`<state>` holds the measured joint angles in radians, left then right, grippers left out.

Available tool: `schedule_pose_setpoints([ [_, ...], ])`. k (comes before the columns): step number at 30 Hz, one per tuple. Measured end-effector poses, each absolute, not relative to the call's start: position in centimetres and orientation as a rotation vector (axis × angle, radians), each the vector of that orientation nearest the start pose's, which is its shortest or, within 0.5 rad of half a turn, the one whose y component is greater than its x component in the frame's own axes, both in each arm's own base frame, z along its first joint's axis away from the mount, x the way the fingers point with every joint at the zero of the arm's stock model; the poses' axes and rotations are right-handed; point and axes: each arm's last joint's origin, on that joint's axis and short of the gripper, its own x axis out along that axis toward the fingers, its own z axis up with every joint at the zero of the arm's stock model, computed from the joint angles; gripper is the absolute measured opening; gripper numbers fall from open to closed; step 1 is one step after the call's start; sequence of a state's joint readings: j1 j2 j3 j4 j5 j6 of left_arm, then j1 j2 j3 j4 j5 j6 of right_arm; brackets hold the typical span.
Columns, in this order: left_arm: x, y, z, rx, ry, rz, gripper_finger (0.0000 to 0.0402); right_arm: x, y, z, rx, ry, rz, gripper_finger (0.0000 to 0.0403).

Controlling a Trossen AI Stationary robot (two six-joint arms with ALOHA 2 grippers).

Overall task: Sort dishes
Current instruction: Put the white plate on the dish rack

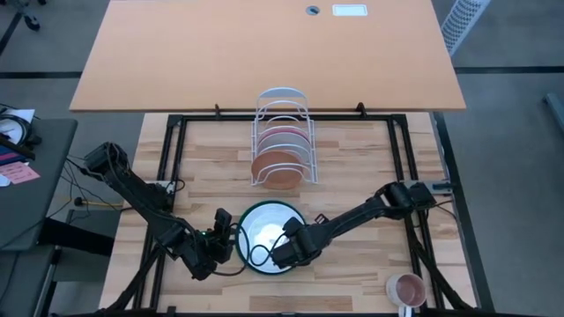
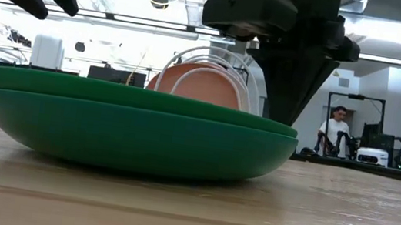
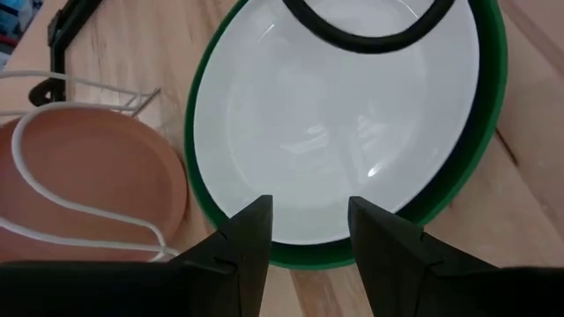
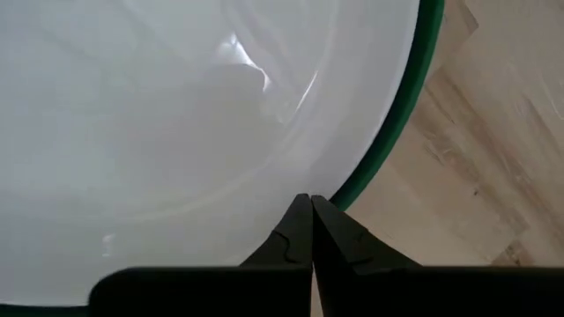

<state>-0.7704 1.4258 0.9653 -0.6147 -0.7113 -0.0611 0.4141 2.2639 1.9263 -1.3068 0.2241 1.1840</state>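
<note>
The left gripper (image 1: 222, 234) sits just off the left edge of the stacked plates, fingers (image 3: 249, 242) spread apart with nothing between them, tips hovering well above the near rim. Straight ahead of it is the dark green plate (image 3: 480, 158) flat on the wooden table (image 1: 352, 167), with the white plate (image 3: 344, 123) nested inside it. Off to that gripper's side, further back, the terracotta-brown plate (image 3: 88, 176) leans upright in the front slot of the white wire rack (image 1: 282, 110), and the magenta-pink plate (image 1: 284, 134) stands in a slot farther behind it.

Moving right, the right gripper (image 1: 286, 242) is over the right part of the white plate (image 4: 176, 114), fingers pressed fully together, tips close to the green rim (image 4: 397, 123), gripping nothing as far as I can see. Can't tell if the tips actually touch the plate.

Well past that gripper, at the table's near right corner, there's a small pink mug (image 1: 407, 289).
</note>
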Motion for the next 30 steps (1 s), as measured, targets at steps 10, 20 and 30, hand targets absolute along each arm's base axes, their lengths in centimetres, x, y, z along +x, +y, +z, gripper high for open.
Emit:
schedule_pose_setpoints([
  [10,20.7,-17.5,23.1,0.682,0.793,-0.034,0.0143,39.8,16.8,17.6,0.42,1.369,-0.722,0.0004],
  [20,21.0,-17.1,22.5,0.787,0.828,-0.144,0.0143,39.9,16.9,16.9,0.424,1.358,-0.697,0.0004],
  [30,21.1,-17.0,20.6,1.032,0.756,-0.319,0.0143,39.7,16.8,16.1,0.428,1.383,-0.696,0.0004],
])
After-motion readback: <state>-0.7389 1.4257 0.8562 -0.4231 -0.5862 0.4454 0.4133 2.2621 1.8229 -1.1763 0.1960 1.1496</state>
